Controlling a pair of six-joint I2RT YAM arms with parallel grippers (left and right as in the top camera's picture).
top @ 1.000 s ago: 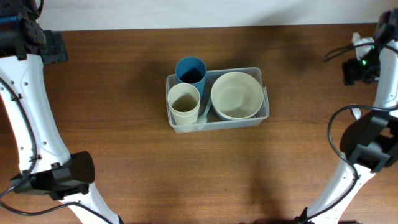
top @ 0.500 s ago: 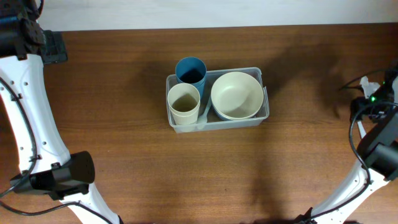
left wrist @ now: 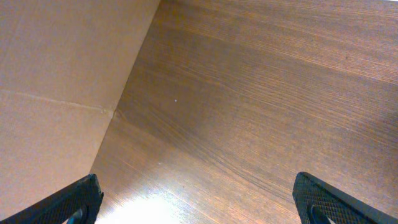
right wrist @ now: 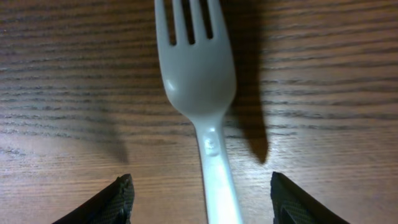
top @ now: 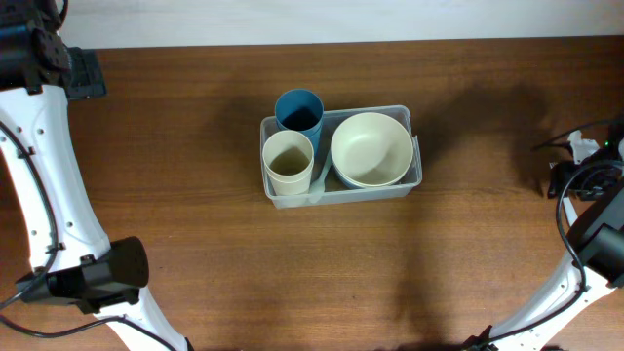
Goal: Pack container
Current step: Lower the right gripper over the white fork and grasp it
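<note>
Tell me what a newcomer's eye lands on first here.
The clear container at the centre of the table, holding a blue cup, a cream cup and a cream bowl. Then, in the right wrist view, a white plastic fork lies flat inside the open right end effector, untouched.

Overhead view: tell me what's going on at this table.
The clear container in the middle of the table holds a blue cup, a cream cup and a cream bowl. At the table's right edge, the right gripper hovers over a white plastic fork lying on the wood, its jaws open on either side of the handle without gripping it. The left gripper sits open and empty at the far left.
</note>
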